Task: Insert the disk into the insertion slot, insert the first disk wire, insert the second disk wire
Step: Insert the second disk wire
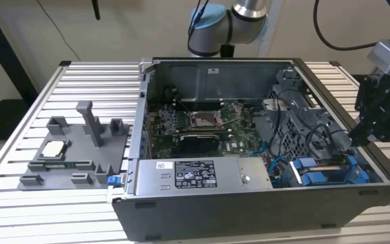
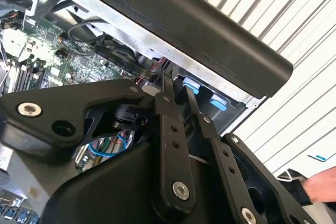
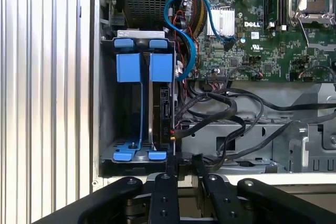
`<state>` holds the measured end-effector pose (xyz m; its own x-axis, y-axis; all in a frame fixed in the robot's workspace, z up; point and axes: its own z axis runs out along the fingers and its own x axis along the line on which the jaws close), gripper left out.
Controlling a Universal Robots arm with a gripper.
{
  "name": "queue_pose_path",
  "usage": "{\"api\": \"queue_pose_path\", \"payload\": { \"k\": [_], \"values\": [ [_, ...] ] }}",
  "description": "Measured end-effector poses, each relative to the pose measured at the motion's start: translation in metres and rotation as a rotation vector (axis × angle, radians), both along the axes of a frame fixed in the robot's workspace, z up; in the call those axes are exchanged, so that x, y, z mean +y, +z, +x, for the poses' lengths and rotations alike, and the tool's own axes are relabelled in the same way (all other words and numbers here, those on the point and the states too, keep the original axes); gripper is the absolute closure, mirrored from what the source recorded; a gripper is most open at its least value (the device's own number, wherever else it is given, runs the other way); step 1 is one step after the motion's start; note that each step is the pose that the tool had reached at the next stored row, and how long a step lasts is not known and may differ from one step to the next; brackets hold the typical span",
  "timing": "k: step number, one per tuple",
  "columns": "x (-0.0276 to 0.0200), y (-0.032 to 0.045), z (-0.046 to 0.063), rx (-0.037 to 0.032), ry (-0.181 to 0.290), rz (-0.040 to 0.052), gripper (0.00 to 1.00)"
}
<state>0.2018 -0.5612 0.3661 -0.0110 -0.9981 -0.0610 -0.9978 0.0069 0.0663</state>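
Observation:
The disk (image 3: 157,103) stands on edge in the insertion slot (image 3: 107,103), the drive cage at the case's near corner on the exterior view's right, with its blue carrier frame (image 1: 324,173) showing. A black wire bundle (image 3: 220,106) ends in a small plug (image 3: 172,135) against the disk's edge. A blue wire (image 3: 191,51) loops from the board towards the cage. My gripper (image 1: 365,140) hangs at the case's side wall just over the cage. Its fingers (image 3: 171,162) are drawn almost together, and I see nothing between them. In the second wrist view the gripper (image 2: 177,85) points at the blue tabs (image 2: 191,84).
A grey labelled power-supply box (image 1: 202,175) fills the case's front. The motherboard (image 1: 202,124) lies behind it. On the slatted table (image 1: 19,203), at the exterior view's left, a grey fixture (image 1: 79,152) carries small parts. A hand (image 2: 321,186) shows beside the case.

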Motion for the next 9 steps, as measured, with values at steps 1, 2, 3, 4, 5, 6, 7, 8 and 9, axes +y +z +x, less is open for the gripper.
{"api": "queue_pose_path", "payload": {
  "k": [1, 2, 3, 4, 5, 6, 7, 8, 9],
  "values": [
    [0.0000, 0.0000, 0.0000, -0.0001, 0.000, -0.0022, 0.74],
    [0.0000, 0.0000, 0.0000, -0.0001, 0.000, -0.0026, 0.74],
    [0.0000, 0.0000, 0.0001, -0.0001, 0.000, -0.0028, 0.74],
    [0.0000, 0.0001, 0.0000, -0.0001, 0.000, -0.0029, 0.74],
    [0.0000, 0.0000, 0.0000, -0.0001, 0.000, -0.0030, 0.74],
    [0.0000, 0.0000, 0.0000, 0.0000, 0.000, -0.0029, 0.74],
    [0.0000, 0.0000, 0.0000, -0.0001, 0.000, -0.0030, 0.74],
    [0.0000, 0.0000, 0.0000, -0.0001, 0.000, -0.0031, 0.74],
    [0.0000, 0.0000, 0.0000, -0.0001, 0.000, -0.0031, 0.74]
  ]
}}
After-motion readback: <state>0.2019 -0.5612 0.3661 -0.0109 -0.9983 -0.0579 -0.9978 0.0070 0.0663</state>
